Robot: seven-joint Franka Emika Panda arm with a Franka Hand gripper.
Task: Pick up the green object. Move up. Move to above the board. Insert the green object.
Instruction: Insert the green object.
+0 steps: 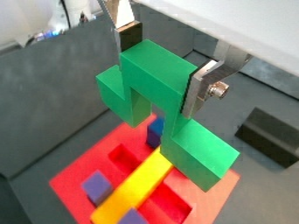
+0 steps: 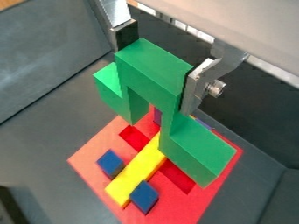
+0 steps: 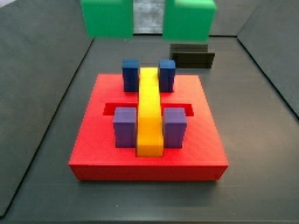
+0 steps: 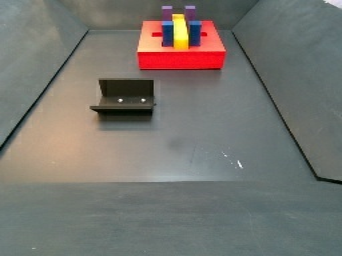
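My gripper (image 1: 163, 63) is shut on the green object (image 1: 149, 80), its silver plates clamping the taller middle cube, with the two wings hanging lower on either side. Both wrist views show this grip (image 2: 162, 63) on the green object (image 2: 146, 83). It hangs in the air above the board (image 1: 79, 173), a red slab carrying a long yellow bar (image 1: 135, 188) with blue and purple blocks beside it. In a side view the green object (image 3: 111, 17) sits at the frame's upper edge, over the board's (image 3: 146, 153) far end. The board (image 4: 181, 58) also shows without the gripper.
The dark fixture (image 3: 193, 58) stands on the grey floor beyond the board, also seen as the fixture (image 4: 124, 98) and the fixture (image 1: 274, 136). Dark sloping walls (image 4: 40, 90) ring the floor.
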